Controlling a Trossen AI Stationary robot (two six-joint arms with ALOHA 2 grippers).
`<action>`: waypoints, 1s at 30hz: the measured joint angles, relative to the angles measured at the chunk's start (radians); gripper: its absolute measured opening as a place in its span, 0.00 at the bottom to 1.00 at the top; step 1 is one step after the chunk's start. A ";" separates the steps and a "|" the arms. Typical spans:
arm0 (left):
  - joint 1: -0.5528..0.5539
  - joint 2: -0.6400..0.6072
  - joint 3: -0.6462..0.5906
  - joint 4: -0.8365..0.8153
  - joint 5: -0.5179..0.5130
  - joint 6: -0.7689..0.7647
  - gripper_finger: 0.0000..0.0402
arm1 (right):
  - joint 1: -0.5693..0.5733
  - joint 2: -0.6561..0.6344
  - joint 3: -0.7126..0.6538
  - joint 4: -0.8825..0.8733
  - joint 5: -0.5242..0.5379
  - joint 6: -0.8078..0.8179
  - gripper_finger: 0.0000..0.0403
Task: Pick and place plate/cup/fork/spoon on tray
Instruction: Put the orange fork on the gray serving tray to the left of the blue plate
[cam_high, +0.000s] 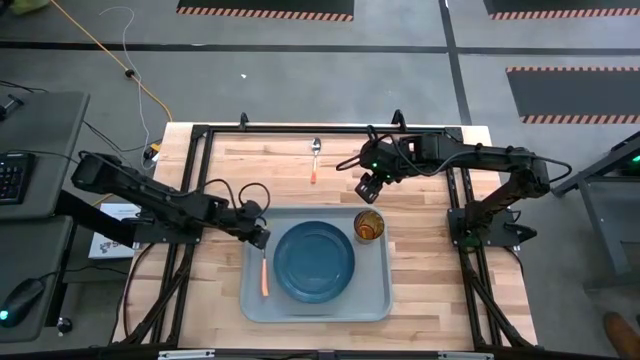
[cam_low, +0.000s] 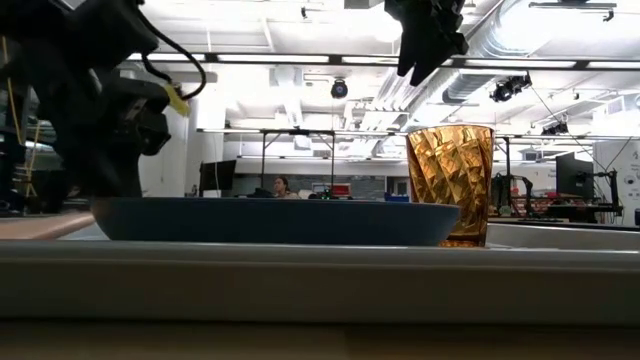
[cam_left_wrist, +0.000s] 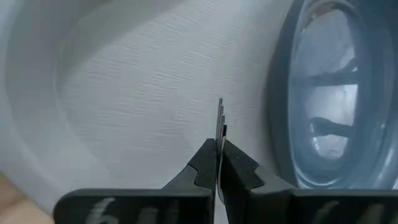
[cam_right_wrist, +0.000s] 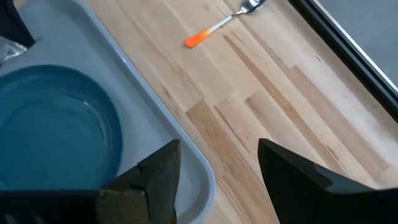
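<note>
grey-blue tray (cam_high: 375, 300) sits mid table (cam_high: 420, 290), plate (cam_high: 314, 260) in its centre, cup (cam_high: 368, 226) upright in the tray corner just beside the plate, on the right arm's side. fork (cam_high: 264, 272) lies on the tray floor between the plate and the tray's left rim; only its orange handle reads in the high view, the head end sits under the left gripper (cam_high: 259, 237). left wrist view shows those jaws pressed together on a thin metal edge, the fork head seen edge-on, plate rim just beside it; prongs not resolvable. low view: plate (cam_low: 270, 220) hides most of the tray floor, fork not visible there, cup (cam_low: 449, 184) stands at the plate's right end, left arm is a dark mass at the left with jaws hidden.

right gripper (cam_high: 368, 187) hangs above bare table just beyond the tray's far rim, near the cup but apart from it, jaws spread and holding nothing per the right wrist view. spoon (cam_high: 315, 158) lies on the table by the far edge, off the tray, well apart from both grippers; in the right wrist view its bowl is cut off by the frame edge.
</note>
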 joint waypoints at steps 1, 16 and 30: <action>0.000 0.011 0.000 0.001 0.000 0.012 0.00 | -0.004 0.000 0.000 0.003 0.000 0.000 0.51; 0.000 0.058 -0.001 0.014 -0.073 0.058 0.09 | -0.023 0.000 0.000 0.019 -0.002 0.008 0.51; 0.000 0.012 -0.001 0.009 -0.070 0.092 0.36 | -0.023 0.000 0.000 0.018 -0.002 0.020 0.51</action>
